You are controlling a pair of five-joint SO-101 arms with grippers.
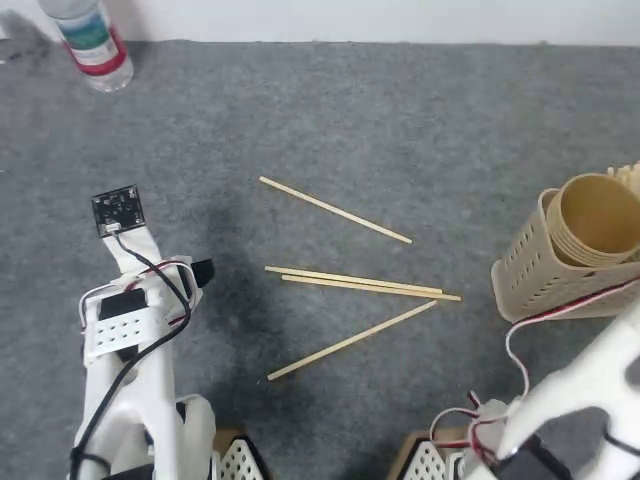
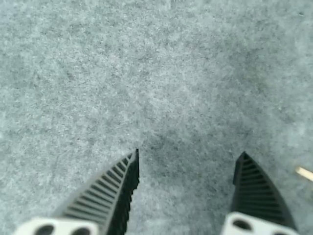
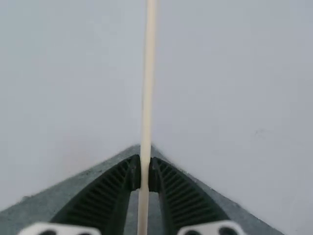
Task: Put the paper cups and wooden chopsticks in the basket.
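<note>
Jaws of the right gripper [image 3: 142,178] are clamped on one wooden chopstick [image 3: 148,73], held on end, presumably for dropping into the basket [image 1: 525,275] where paper cups [image 1: 598,215] are stacked. Those of the left gripper [image 2: 188,169] are spread over bare counter [image 2: 146,73], with four chopsticks [image 1: 350,279] nearby, yet to be gathered.

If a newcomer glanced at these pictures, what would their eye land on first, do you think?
Four wooden chopsticks lie scattered mid-table on the grey felt, and a beige basket at the right edge holds stacked paper cups. In its wrist view, the right gripper is shut on a fifth chopstick.
</note>
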